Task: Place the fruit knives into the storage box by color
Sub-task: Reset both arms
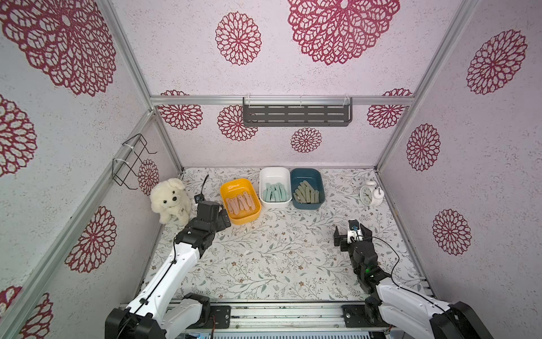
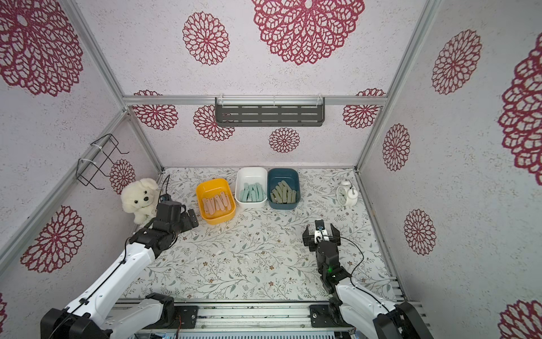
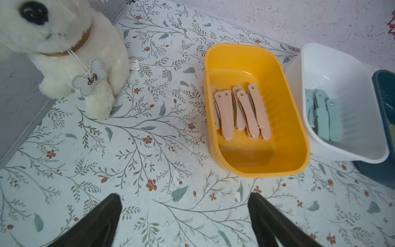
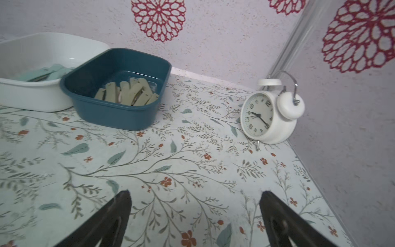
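Shows left gripper [image 3: 184,197] up front on the left, jaws spread wide, nothing between them. Shows right gripper [image 4: 195,194] over bare table [image 1: 278,258] on the right, jaws likewise wide apart, empty. Finds no loose knife on the table in both top views. Further back, spots yellow box [image 3: 256,164] with pink knives [image 3: 241,111] lying roughly parallel and overlapping; beside it white box [image 3: 342,64] with teal knives [image 3: 324,119]; right beside that, blue box [image 4: 115,115] with green knives [image 4: 130,92] in a loose heap. Looks sorted by color, probably near done. Reads knives as light, stiff, thin and smooth, likely slippery and awkward to lift when flat. Suggests pinching across the narrow width at mid-length, away from the holed end. Notes plush dog [image 1: 170,199] at far left, clock [image 1: 368,195] at far right, neither in the way.
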{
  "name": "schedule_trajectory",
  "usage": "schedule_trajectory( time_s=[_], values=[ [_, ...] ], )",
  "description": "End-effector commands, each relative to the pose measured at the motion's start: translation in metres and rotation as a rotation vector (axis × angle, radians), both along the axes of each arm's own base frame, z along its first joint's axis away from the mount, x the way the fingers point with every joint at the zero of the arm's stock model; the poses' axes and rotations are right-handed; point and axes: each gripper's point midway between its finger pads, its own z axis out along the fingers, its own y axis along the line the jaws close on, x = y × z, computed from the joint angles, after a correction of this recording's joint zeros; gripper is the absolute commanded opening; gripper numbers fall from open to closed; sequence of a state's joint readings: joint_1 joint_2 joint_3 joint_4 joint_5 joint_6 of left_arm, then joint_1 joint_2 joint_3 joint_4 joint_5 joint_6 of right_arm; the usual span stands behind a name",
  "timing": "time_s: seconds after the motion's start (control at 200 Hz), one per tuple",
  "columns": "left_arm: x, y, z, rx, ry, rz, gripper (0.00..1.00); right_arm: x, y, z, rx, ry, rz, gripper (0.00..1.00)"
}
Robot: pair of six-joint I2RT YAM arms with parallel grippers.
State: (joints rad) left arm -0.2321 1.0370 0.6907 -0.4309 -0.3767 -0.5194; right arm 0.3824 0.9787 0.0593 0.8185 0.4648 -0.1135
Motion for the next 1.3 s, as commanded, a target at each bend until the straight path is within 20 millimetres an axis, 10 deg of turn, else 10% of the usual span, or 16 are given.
schedule_trajectory(
  time_s=[0.0,0.59,1.296],
  values=[
    [0.015,0.018,0.01,0.144,-0.145,0.025,0.97,0.011,-0.016,0.034,0.044,-0.176,-0.037,0.99],
    [0.095,0.054,-0.018,0.156,-0.312,-0.117,0.97,0.06,-0.041,0.012,0.175,-0.179,-0.051,0.99],
    [0.099,0.083,-0.035,0.152,-0.399,-0.079,0.97,0.072,-0.04,0.004,0.182,-0.115,-0.034,0.99]
  ],
)
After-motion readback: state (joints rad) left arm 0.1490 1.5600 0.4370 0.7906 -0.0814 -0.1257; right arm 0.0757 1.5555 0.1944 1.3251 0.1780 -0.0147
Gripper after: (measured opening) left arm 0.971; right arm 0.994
